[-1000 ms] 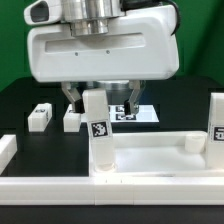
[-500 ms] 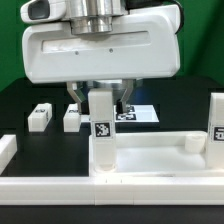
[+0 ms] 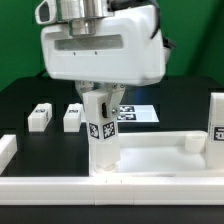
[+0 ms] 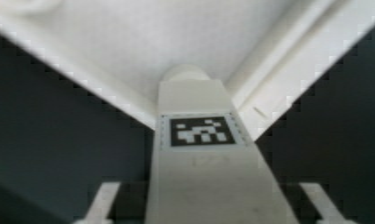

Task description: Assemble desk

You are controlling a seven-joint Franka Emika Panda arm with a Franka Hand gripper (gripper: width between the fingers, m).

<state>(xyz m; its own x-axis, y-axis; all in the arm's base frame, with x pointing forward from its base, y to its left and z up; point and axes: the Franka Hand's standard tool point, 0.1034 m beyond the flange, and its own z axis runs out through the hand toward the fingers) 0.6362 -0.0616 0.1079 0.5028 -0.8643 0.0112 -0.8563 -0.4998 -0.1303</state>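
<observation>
The desk top [image 3: 150,152] is a white rimmed tray lying across the front of the black table. A white square leg [image 3: 101,135] with a tag stands upright at its corner on the exterior view's left. My gripper [image 3: 103,98] comes down over this leg from above and is shut on its upper part. In the wrist view the tagged leg [image 4: 205,140] runs up the middle, with my gripper [image 4: 210,205] on either side of it and a finger [image 4: 106,200] showing on each side. A second leg [image 3: 216,120] stands upright at the near right corner.
Two loose white legs [image 3: 39,116] [image 3: 73,116] lie on the black table behind the top, on the exterior view's left. The marker board [image 3: 137,113] lies flat behind the gripper. A short white stub [image 3: 193,142] sticks up from the top near the right leg.
The jaws have closed from wide open onto the upright leg. The hand has since turned about its vertical axis, and the leg's tagged face has turned with it.
</observation>
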